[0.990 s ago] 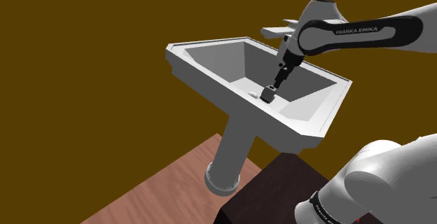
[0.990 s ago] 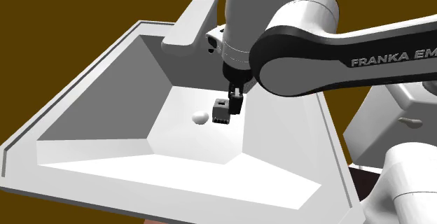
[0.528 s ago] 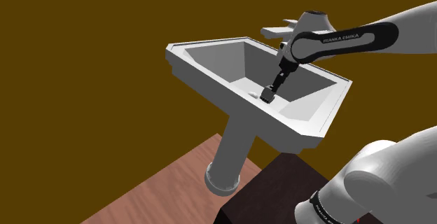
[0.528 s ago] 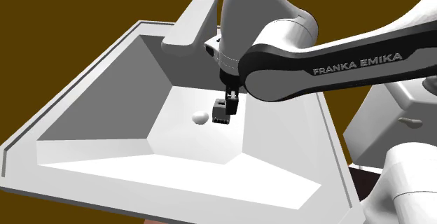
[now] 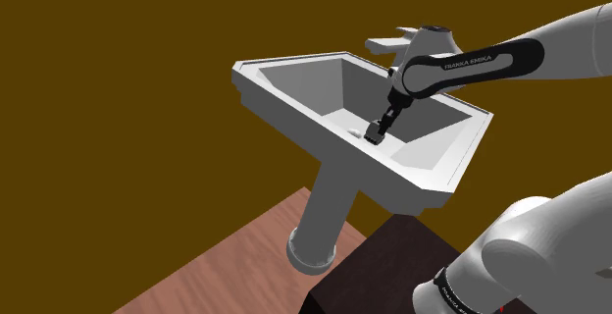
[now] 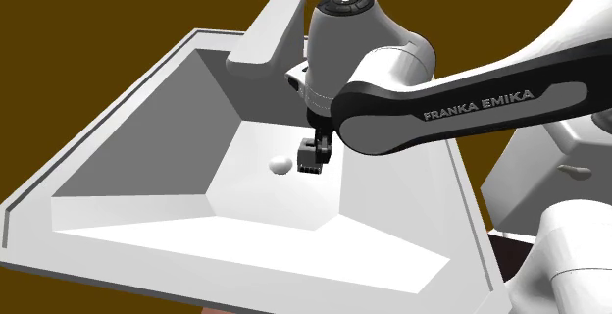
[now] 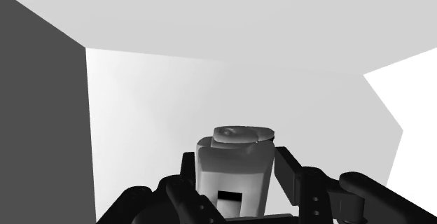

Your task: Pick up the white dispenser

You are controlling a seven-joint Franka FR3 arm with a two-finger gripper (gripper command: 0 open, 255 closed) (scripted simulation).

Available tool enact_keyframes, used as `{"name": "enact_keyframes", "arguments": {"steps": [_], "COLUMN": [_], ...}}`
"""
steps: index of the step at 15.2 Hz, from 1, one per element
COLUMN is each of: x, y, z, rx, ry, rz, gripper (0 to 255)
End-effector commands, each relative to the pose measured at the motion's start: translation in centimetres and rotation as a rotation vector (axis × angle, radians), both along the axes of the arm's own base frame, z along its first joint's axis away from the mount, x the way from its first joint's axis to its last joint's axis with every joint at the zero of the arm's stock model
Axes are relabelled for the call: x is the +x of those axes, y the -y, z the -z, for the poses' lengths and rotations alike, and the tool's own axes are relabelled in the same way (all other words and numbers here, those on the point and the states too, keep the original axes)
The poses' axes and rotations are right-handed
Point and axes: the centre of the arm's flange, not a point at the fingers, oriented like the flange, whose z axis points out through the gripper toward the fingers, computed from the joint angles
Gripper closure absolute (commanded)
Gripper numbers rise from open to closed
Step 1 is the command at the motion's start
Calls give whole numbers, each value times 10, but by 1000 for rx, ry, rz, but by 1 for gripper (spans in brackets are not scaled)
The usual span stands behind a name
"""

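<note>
Inside sink (image 6: pixel 127 135), wrist view, claw (image 7: pixel 235 165) open around dispenser (image 7: pixel 234 173)

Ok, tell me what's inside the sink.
Inside the sink sits the white dispenser, with the black gripper down at it. The gripper covers only a small patch of the basin floor, and a small white object can be seen lying beside it.

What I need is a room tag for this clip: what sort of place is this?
Probably a bathroom, rendered in a simulator: a white pedestal sink with a faucet on its back rim, standing on a wood-plank floor before a plain brown wall.
</note>
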Motion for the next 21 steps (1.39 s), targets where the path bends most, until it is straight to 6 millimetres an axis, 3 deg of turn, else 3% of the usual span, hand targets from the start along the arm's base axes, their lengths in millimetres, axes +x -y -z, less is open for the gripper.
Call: {"name": "enact_keyframes", "arguments": {"steps": [1, 7, 21], "x": [0, 0, 0], "y": [0, 0, 0], "z": [1, 2, -72], "rx": [1, 0, 0], "ry": [-2, -2, -2], "rz": [0, 0, 0], "gripper": [255, 255, 255]}}
